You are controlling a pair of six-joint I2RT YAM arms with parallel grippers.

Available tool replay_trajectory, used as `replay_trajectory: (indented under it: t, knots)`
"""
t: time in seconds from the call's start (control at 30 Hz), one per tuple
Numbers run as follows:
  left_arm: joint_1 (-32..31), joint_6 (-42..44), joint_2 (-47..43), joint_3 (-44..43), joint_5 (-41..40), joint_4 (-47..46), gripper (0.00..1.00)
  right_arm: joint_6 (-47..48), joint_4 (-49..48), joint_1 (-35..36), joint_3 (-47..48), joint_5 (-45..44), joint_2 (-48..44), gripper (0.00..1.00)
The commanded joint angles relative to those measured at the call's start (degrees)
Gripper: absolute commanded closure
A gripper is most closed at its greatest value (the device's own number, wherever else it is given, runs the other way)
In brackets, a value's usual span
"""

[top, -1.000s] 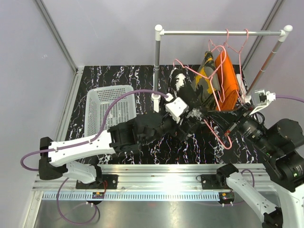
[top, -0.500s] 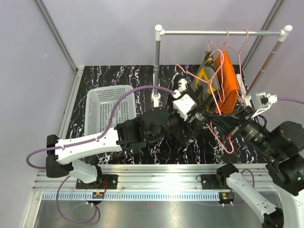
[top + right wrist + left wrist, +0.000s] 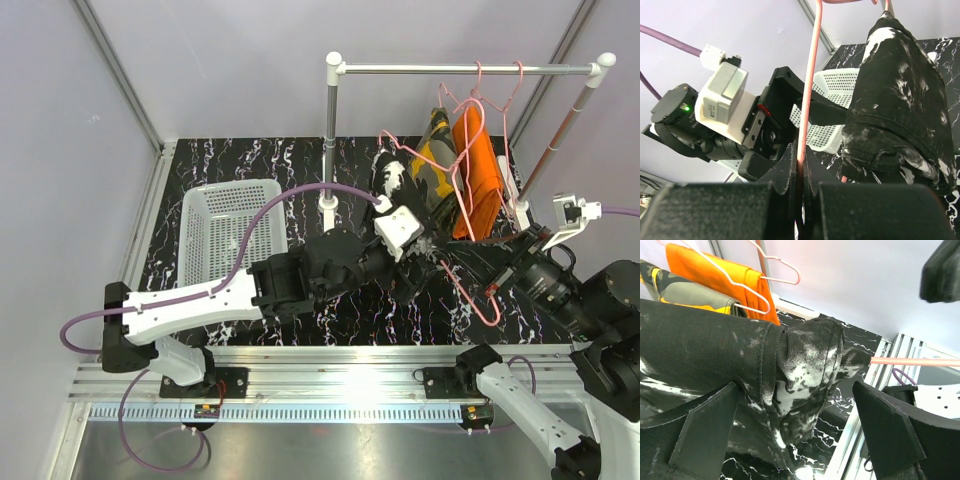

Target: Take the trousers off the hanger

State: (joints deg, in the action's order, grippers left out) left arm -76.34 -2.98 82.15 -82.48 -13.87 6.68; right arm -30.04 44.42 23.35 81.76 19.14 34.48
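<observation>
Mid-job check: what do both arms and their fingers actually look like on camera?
Left arm and right arm: white links, black joint housings. A purple cable runs to each. White camera boxes sit at the wrists. The fingers are black and wedge-shaped.

Lab cell: aluminium frame (image 3: pixel 118 75), plain walls (image 3: pixel 230 70)

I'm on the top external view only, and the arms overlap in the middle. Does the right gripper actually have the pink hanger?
Observer: Yes. The right wrist view shows the right gripper shut on the pink hanger wire.
Operator: Has the left one grabbed the dark trousers?
Observer: No. The left gripper is open, with its fingers either side of the dark trousers, not pinching.
Operator: Are they off the hanger?
Observer: No. In the left wrist view the pink wire runs out of their fold.
</observation>
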Motion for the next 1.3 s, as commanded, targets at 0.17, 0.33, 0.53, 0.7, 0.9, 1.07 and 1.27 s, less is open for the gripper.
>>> replay_trajectory:
  t: [0.17, 0.33, 0.53, 0.7, 0.9, 1.07, 1.27]
  knots:
    - [-0.6, -0.2, 1.3, -0.6, -1.3, -6.1, 0.03, -3.2, -15.6, 0.0, 5.4, 5.0, -0.4, 1.00]
    - [-0.7, 0.0, 0.9, -0.8, -3.5, -6.3, 0.75, -2.7, -14.9, -0.1, 5.5, 4.7, -0.6, 1.00]
    - [-1.3, 0.0, -2.1, 1.2, -9.1, -9.0, 1.00, 0.2, -12.5, 0.0, 3.1, 0.7, -0.9, 1.00]
    - [-1.4, -0.6, -5.5, 3.1, -20.5, -10.1, 1.00, 3.0, -7.7, 0.0, -2.9, -8.1, -0.9, 1.00]
    - [-1.4, 2.4, -11.7, 5.8, -32.8, -14.1, 1.00, 3.3, -7.5, -0.1, -13.1, -12.2, -0.5, 1.00]
    - [-1.4, 6.1, -16.2, 5.9, -37.7, -16.7, 1.00, 2.5, -10.6, 0.0, -18.1, -11.1, 1.9, 1.00]
    - [-1.3, 11.8, -20.7, 5.0, -42.3, -20.9, 1.00, 1.7, -13.7, 0.0, -22.7, -9.8, 5.0, 1.00]
